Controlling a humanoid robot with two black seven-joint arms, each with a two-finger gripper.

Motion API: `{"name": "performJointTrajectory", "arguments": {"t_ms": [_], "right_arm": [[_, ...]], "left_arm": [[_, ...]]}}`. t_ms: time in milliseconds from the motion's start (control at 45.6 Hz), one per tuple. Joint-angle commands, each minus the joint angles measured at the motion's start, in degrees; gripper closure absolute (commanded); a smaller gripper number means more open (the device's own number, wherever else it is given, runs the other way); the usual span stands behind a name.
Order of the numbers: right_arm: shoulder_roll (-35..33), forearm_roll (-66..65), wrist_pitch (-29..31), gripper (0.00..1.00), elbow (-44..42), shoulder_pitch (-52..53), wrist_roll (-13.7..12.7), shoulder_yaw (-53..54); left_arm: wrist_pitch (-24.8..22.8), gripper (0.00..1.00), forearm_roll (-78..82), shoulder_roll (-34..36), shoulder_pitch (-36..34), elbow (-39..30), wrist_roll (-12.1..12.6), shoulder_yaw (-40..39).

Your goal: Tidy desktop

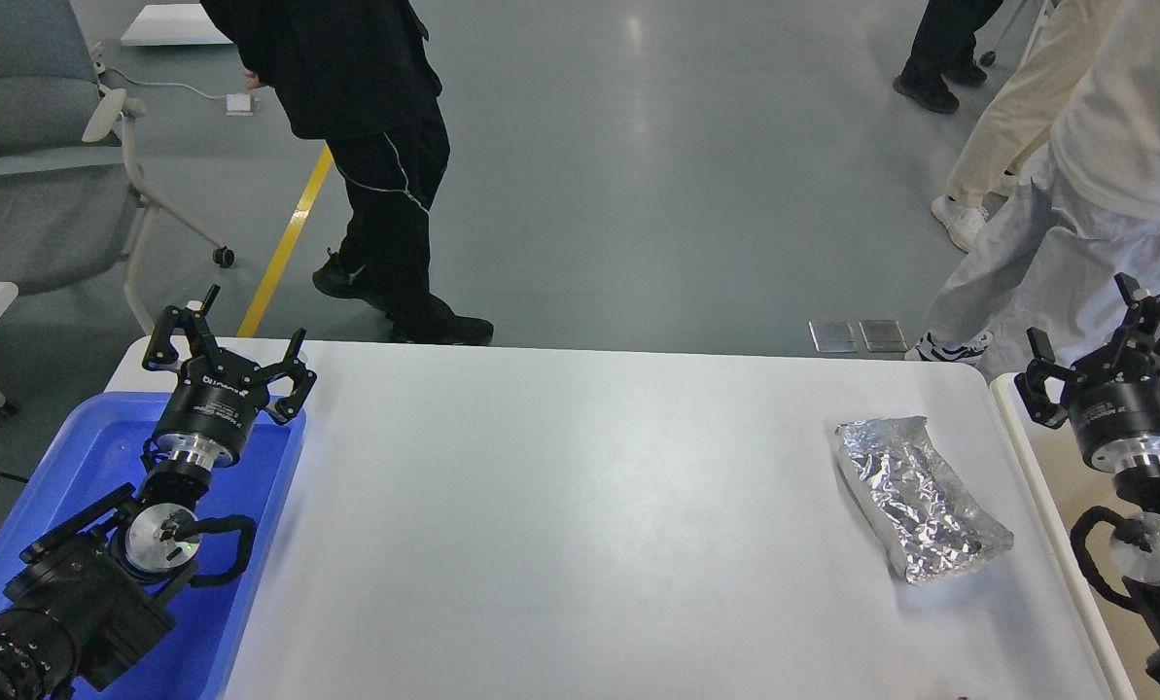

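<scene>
The white desktop (560, 525) fills the frame's centre, a crumpled foil pouch (920, 498) lying at its right. Left gripper (231, 352) over the blue tray (103, 457) and right gripper (1105, 335) both stand spread, empty.

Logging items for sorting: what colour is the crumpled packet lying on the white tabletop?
Shiny silver: the crinkled foil packet, clearest in the head view.

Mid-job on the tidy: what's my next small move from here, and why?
Probably swing the right gripper in over the silver foil pouch for a grasp. The pouch is a loose thing on the desktop, lying near its right edge, close to that arm and the beige bin. Both sets of jaws stand open and empty; the left gripper hangs over the blue tray, far away.
</scene>
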Motion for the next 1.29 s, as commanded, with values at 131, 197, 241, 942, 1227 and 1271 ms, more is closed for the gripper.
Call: {"name": "performJointTrajectory", "arguments": {"t_ms": [131, 197, 241, 942, 1227, 1271], "right_arm": [[-0.3, 0.0, -0.2, 0.0, 0.0, -0.6, 0.0, 0.1], [-0.3, 0.0, -0.1, 0.0, 0.0, -0.7, 0.0, 0.1], [-0.4, 0.0, 0.0, 0.0, 0.0, -0.7, 0.0, 0.1], [-3.4, 0.0, 0.3, 0.0, 0.5, 0.1, 1.8, 0.1], [-4.8, 0.0, 0.3, 0.0, 0.7, -0.5, 2.1, 0.1], [-5.0, 0.0, 0.3, 0.0, 0.7, -0.5, 2.1, -0.1]], "left_arm": [[0.0, 0.0, 0.0, 0.0, 0.0, 0.0, 0.0, 0.0], [0.0, 0.0, 0.0, 0.0, 0.0, 0.0, 0.0, 0.0], [0.0, 0.0, 0.0, 0.0, 0.0, 0.0, 0.0, 0.0], [0.0, 0.0, 0.0, 0.0, 0.0, 0.0, 0.0, 0.0], [0.0, 0.0, 0.0, 0.0, 0.0, 0.0, 0.0, 0.0], [0.0, 0.0, 0.0, 0.0, 0.0, 0.0, 0.0, 0.0]]}}
